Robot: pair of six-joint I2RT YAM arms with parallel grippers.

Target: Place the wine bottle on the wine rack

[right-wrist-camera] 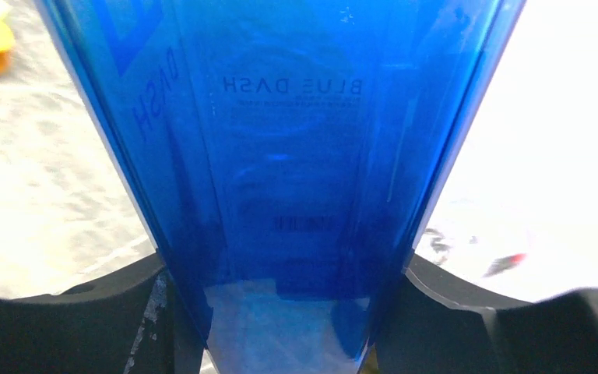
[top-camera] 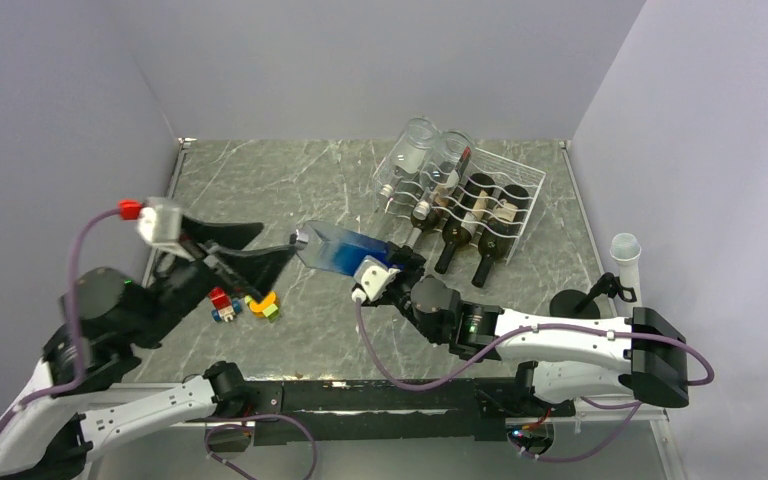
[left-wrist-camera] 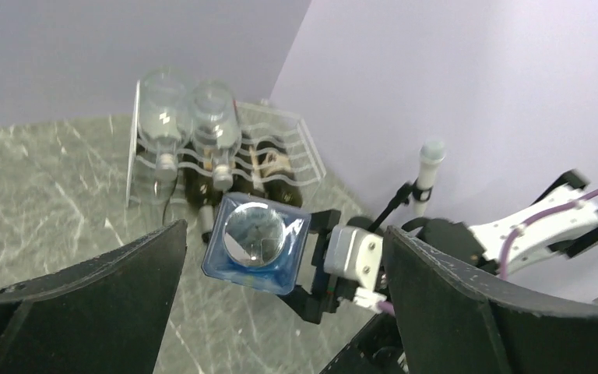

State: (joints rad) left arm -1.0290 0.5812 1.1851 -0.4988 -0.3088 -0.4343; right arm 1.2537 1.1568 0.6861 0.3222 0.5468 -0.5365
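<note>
One wine bottle (top-camera: 338, 250) level, base leftward, clamped in right gripper (top-camera: 385, 266); left gripper (top-camera: 275, 241) wide

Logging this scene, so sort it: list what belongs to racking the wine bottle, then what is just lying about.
Job: blue bottle, shut in the right tool; open left tool by its base; white wine rack.
Lying about: coloured toy blocks; white tube on black stand; racked bottles.

Soft even light, right wrist view overexposed, blurred
</note>
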